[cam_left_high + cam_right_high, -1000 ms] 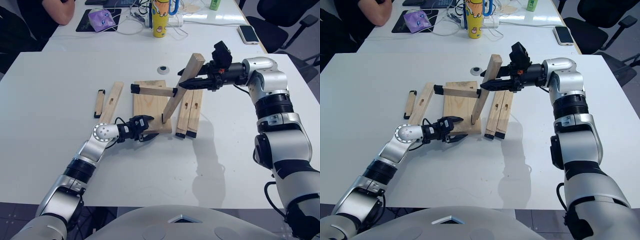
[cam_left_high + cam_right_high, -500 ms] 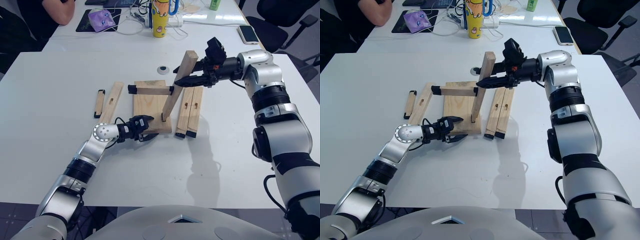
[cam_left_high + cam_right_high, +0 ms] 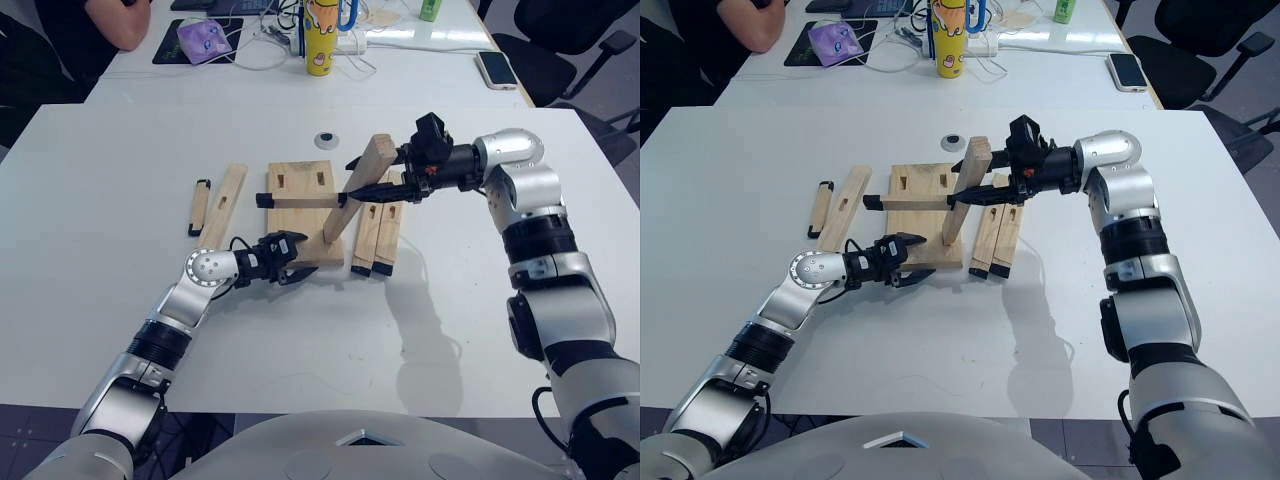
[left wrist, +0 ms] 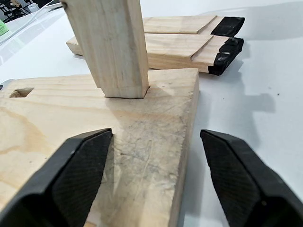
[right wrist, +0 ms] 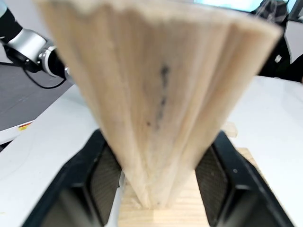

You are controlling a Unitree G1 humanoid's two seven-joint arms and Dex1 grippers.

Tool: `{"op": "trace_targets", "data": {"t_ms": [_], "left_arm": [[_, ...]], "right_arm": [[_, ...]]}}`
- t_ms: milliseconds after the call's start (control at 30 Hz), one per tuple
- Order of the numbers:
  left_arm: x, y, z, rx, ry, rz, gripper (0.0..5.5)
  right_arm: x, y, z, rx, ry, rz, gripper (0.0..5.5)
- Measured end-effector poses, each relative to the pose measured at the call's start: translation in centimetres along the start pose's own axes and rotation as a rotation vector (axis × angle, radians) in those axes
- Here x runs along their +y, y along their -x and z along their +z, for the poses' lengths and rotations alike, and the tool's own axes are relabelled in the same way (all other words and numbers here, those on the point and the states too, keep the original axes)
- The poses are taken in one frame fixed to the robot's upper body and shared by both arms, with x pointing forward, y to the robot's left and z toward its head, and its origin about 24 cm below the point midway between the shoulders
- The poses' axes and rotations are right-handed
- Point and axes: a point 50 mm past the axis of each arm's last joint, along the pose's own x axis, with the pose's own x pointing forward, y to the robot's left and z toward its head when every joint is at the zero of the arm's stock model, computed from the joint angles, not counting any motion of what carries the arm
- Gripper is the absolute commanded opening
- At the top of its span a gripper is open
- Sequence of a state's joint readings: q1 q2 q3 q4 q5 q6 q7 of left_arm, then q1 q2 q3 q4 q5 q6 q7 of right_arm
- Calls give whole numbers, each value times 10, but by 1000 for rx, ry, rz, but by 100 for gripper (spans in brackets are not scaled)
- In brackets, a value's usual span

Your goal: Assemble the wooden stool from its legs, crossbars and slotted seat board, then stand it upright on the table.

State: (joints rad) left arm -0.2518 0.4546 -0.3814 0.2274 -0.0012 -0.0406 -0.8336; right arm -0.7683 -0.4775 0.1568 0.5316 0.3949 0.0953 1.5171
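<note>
Now that my right gripper (image 3: 358, 192) — clamped on the leg (image 3: 375, 160) — has dropped lower, it leans in the board (image 3: 295, 230) at its near-right slot, probably almost seated; my left gripper (image 3: 293, 262) gapes open around the board's near edge.

You have a white table (image 3: 120, 200) spread in front of you; right behind it a second white table (image 3: 430, 62) carries a yellow cup (image 3: 320, 45), tangled cables (image 3: 262, 42) and a phone (image 3: 496, 68). Black office chairs (image 3: 570, 40) stand far right on grey floor (image 3: 622, 125)
</note>
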Motion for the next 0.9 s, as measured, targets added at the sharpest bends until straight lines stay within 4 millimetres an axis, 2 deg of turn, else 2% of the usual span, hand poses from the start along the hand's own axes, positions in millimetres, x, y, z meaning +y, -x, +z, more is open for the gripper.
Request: {"op": "trace_targets", "data": {"t_ms": [200, 367, 733, 767, 800, 833, 900], "left_arm": [[-2, 0, -1, -2, 13, 15, 344], [-1, 1, -2, 2, 29, 34, 344], [-2, 1, -4, -5, 47, 47, 344], [-2, 1, -4, -6, 49, 48, 344], [-2, 1, -4, -8, 51, 49, 344], [-3, 0, -4, -12, 56, 50, 344], [-4, -2, -2, -27, 65, 49, 344]], "right_arm": [[7, -7, -14, -64, -35, -77, 207], [1, -11, -19, -94, -50, -91, 207], [11, -15, -27, -164, -66, -138, 207], [12, -16, -29, -183, -85, -150, 244], [12, -15, -30, -197, -103, -156, 255], [13, -16, -35, -189, -159, -169, 274], [24, -16, -67, -133, -324, -223, 302]]}}
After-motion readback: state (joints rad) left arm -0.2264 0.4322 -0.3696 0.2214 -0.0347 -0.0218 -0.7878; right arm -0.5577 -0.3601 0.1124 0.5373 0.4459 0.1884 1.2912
